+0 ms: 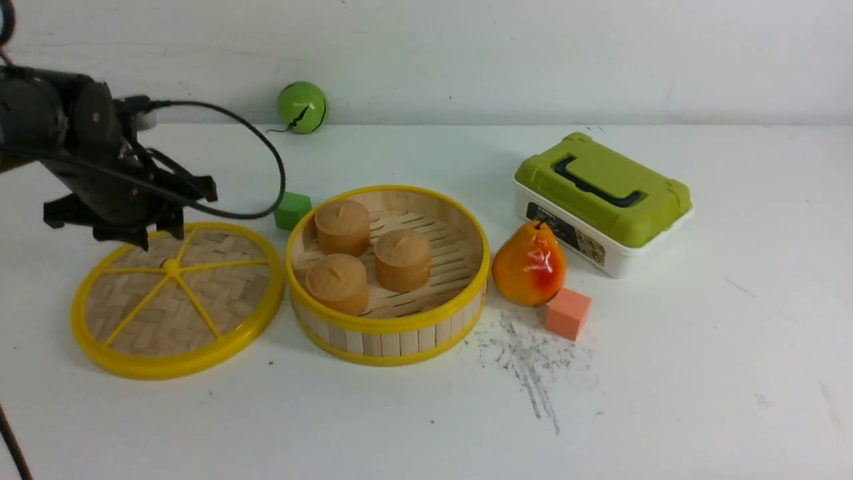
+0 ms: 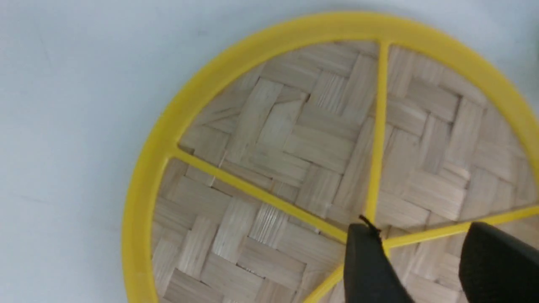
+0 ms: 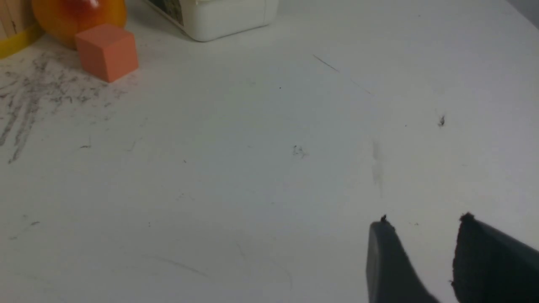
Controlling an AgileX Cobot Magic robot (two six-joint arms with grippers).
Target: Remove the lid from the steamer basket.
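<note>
Left gripper (image 1: 154, 235) hangs left of the basket (image 1: 390, 341), just above the lid (image 1: 176, 303), jaws parted over the hub of the spokes and gripping nothing. That reads as a let-go stance, since the lid lies flat on the table (image 1: 666, 400) and needs no holding. It rests left of the basket, rim just beside rim with no overlap, so the task looks done save for the arm's retreat. The basket stands uncovered with three brown buns (image 1: 402, 259) on its slatted floor. A green cube (image 1: 292, 210) sits behind the basket's left edge, a pear (image 1: 530, 263) just right of the basket, and an orange cube (image 1: 568, 313) and a box (image 1: 603, 200) further right, none in the way. Right gripper (image 3: 421, 235), seen only from its own wrist, waits well right of the basket over bare table, jaws apart and empty, probably parked because one arm suffices
</note>
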